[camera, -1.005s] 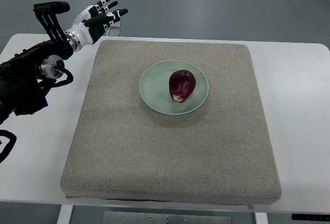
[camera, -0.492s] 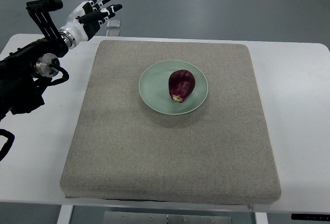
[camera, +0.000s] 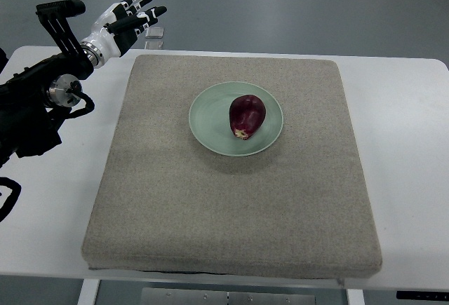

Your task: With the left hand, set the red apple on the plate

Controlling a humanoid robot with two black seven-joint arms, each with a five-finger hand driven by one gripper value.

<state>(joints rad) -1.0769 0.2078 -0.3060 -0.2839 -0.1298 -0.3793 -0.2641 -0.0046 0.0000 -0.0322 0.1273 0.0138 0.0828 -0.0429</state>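
A dark red apple (camera: 247, 115) lies on its side on the pale green plate (camera: 209, 119), right of the plate's centre. The plate rests in the upper middle of a grey mat (camera: 231, 207). My left hand (camera: 132, 16) hovers at the far upper left, beyond the mat's back left corner, its fingers spread and holding nothing. It is well away from the apple and the plate. The right arm does not show.
The mat covers most of a white table (camera: 407, 144). A small clear square object (camera: 154, 34) sits on the table's back edge, just right of my left hand. Grey floor lies beyond the table.
My left hand has barely moved over the last second. The apple and plate have stayed put.
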